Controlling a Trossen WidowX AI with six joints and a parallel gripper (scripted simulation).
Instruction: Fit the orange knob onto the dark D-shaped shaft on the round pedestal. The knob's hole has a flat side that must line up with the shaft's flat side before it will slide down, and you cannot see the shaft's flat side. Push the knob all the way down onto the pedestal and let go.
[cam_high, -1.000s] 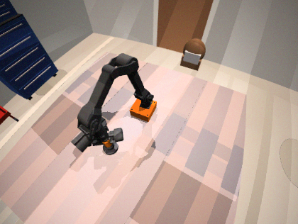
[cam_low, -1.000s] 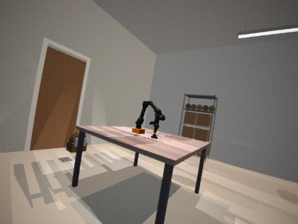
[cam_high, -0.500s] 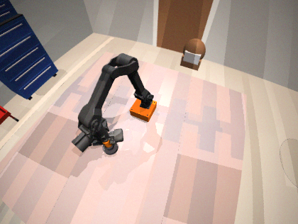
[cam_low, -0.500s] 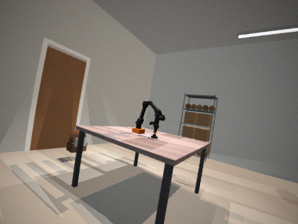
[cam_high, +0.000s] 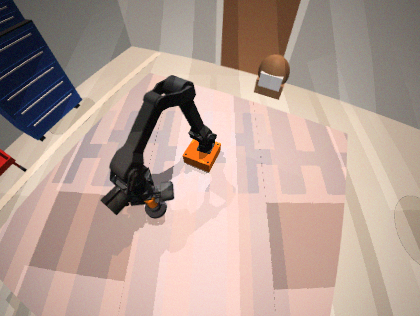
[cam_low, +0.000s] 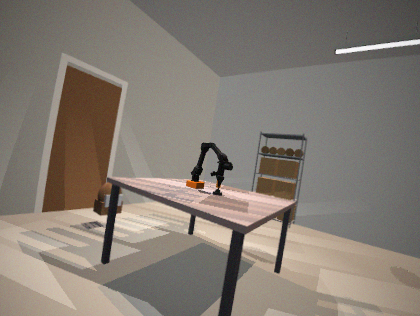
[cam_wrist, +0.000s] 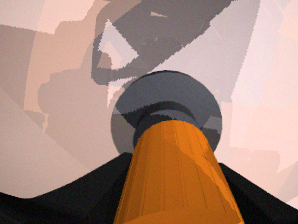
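The orange knob (cam_high: 151, 203) (cam_wrist: 175, 165) is held between the fingers of my gripper (cam_high: 150, 199) (cam_wrist: 172, 167), which is shut on it. The knob's lower end is over the dark round pedestal (cam_high: 158, 212) (cam_low: 217, 193) (cam_wrist: 165, 89). In the wrist view the knob covers the near part of the pedestal, and a dark raised round part shows just beyond the knob's end. The shaft, the knob's hole and both flat sides are hidden. I cannot tell whether the knob is around the shaft or how far down it sits.
The arm's orange base block (cam_high: 201, 156) (cam_low: 195, 184) stands on the table (cam_high: 220, 280) (cam_low: 170, 196), behind the pedestal in the top view. Shadows and coloured patches cross the table top. A blue drawer cabinet (cam_high: 35, 75) and a shelf rack (cam_low: 282, 136) stand away from the table.
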